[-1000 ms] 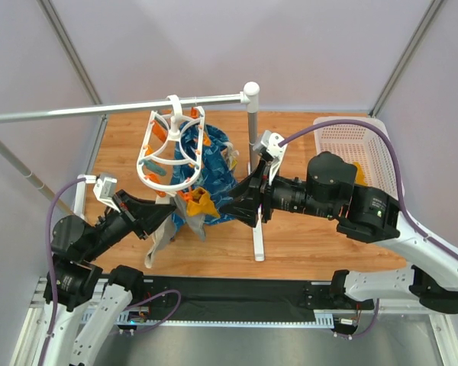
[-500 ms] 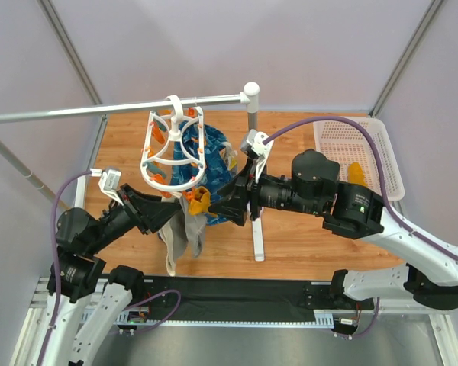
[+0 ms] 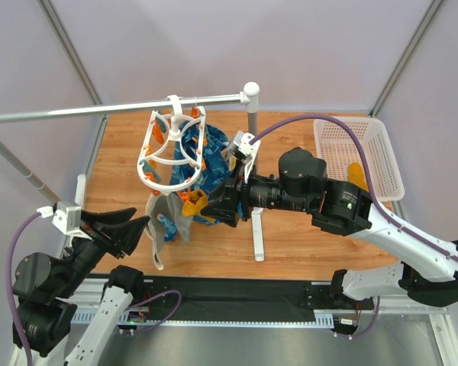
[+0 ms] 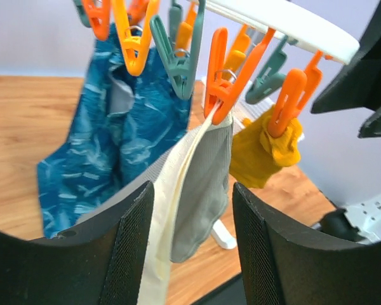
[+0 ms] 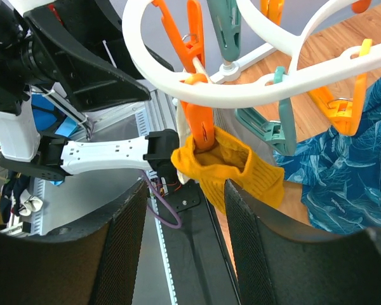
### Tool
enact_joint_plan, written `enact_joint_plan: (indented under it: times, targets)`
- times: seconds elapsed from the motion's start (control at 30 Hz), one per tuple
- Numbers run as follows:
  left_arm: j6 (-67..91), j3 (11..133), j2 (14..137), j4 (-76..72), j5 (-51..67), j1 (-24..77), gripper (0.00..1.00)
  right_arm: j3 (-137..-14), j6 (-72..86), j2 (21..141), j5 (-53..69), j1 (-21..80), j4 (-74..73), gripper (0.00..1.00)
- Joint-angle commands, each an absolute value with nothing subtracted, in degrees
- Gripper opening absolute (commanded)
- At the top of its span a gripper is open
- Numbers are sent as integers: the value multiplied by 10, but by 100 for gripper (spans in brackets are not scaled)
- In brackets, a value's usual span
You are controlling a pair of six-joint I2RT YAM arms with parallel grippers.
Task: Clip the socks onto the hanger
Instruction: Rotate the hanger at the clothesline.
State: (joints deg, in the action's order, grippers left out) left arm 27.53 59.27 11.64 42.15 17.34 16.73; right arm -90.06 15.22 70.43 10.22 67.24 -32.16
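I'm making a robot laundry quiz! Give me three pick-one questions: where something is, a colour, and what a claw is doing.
1. Where is the yellow sock next to the right gripper?
A) over the grey rail
B) hanging from the white hanger
C) flat on the table

2. What colour is the clip holding that sock?
A) green
B) orange
C) blue

3. What is the left gripper doing?
A) squeezing the sock
B) squeezing the blue cloth
C) open, holding nothing

Answers:
1 B, it dangles under the hanger's ring.
2 B, an orange clip pinches its top.
3 C, its fingers stand apart with nothing gripped.
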Motion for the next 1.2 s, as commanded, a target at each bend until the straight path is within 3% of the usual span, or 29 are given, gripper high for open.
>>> enact_joint_plan:
  times: [0.0,0.2,0.47,0.77,1.17]
  targets:
    - [224,620,137,455,105,167,59,-923,155,704,115,672,-299,53]
    - [215,735,251,502,3,167,57,-918,156,696,117,672,-301,53]
    - [186,767,311,462,-19,167,57,-915,149,693,113,672,-306,53]
    - [140,771,339,387,155,167,59,-912,145,693,112,672,-308,52]
    - [163,775,365,368,174,167,62,-904,147,686,114,672,-306,52]
